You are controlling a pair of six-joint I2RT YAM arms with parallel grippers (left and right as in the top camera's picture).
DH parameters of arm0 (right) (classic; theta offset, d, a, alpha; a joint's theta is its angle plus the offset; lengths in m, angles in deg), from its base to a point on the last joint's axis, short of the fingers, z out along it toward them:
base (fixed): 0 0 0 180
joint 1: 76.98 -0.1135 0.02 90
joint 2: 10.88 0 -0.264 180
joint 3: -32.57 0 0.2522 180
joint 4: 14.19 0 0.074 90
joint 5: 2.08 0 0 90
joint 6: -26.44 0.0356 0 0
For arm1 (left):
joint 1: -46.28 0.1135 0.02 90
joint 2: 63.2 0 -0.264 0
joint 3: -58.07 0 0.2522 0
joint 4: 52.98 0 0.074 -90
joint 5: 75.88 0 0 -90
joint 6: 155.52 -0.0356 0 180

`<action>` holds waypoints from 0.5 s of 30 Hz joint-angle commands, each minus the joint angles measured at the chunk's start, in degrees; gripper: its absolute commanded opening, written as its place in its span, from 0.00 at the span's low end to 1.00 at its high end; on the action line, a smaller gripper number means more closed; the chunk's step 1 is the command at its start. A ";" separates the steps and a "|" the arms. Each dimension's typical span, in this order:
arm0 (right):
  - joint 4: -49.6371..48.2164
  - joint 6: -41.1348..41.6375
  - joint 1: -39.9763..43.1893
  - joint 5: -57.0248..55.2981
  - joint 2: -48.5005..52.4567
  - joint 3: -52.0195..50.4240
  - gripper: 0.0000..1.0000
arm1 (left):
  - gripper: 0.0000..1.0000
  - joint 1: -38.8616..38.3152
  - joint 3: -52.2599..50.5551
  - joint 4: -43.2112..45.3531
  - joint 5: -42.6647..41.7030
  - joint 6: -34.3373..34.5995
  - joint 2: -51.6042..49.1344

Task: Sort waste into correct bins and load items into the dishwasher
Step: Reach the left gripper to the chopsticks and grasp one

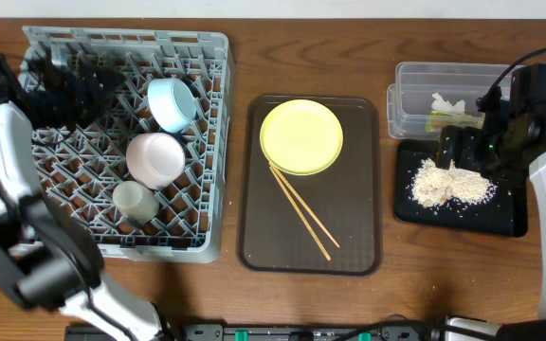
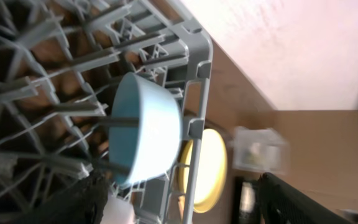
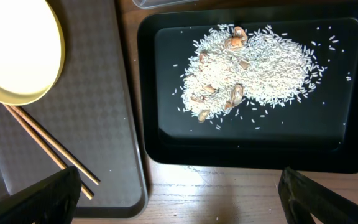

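3 dishes in the grey rack [image 1: 218,142], rice scraps [image 1: 451,184] on the black tray [image 1: 463,220]
A blue bowl [image 1: 171,102], a pink bowl [image 1: 154,157] and a white cup [image 1: 136,201] sit in the rack. The yellow plate [image 1: 300,136] and 2 chopsticks [image 1: 301,213] lie on the brown tray [image 1: 358,227]. A tissue [image 1: 448,102] and wrapper [image 1: 455,120] are in the clear tub [image 1: 413,76].

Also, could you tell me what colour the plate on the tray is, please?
The plate is pale yellow, clearest in the overhead view.
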 commanded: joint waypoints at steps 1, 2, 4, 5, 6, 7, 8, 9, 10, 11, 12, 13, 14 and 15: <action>-0.02 0.50 0.31 -0.15 -0.66 0.61 0.99 | 0.85 -4.70 0.35 -3.32 15.28 0.87 8.35; -0.07 0.50 0.31 -0.15 -0.66 0.61 0.99 | 0.86 -6.36 0.35 -5.16 17.90 1.77 9.88; -0.09 0.50 0.31 -0.15 -0.66 0.61 0.99 | 0.86 -10.27 0.35 -9.53 22.88 3.13 12.35; -0.09 0.50 0.31 -0.15 -0.66 0.61 0.99 | 0.86 -12.48 0.35 -11.85 26.40 5.22 13.31; -0.09 0.50 0.31 -0.15 -0.66 0.61 0.99 | 0.86 -14.80 0.35 -14.25 29.99 7.65 14.12; -0.09 0.50 0.31 -0.15 -0.66 0.61 0.99 | 0.87 -17.55 0.35 -17.14 33.97 10.95 14.71; -0.07 0.48 0.31 -0.15 -0.66 0.61 0.99 | 0.87 -19.96 0.33 -19.47 36.87 13.90 15.04; -0.04 0.48 0.31 -0.15 -0.66 0.61 0.99 | 0.88 -22.49 0.33 -21.77 39.39 16.76 15.15; -0.02 0.48 0.31 -0.15 -0.66 0.61 0.99 | 0.88 -25.00 0.33 -23.80 41.51 19.26 15.15; 0.02 0.48 0.31 -0.15 -0.66 0.61 0.99 | 0.88 -27.74 0.26 -25.70 43.43 21.66 15.12; 0.04 0.48 0.31 -0.15 -0.66 0.61 0.99 | 0.88 -30.12 0.04 -26.91 45.03 23.76 15.12; 0.04 0.50 0.31 -0.15 -0.66 0.61 0.99 | 0.88 -32.39 -0.20 -27.82 46.47 25.90 15.19; 0.09 0.50 0.31 -0.15 -0.66 0.61 0.99 | 0.88 -34.60 -0.44 -28.46 47.78 27.65 15.26; 0.22 0.48 0.31 -0.15 -0.66 0.61 0.99 | 0.88 -37.09 -0.63 -29.07 49.13 29.33 15.41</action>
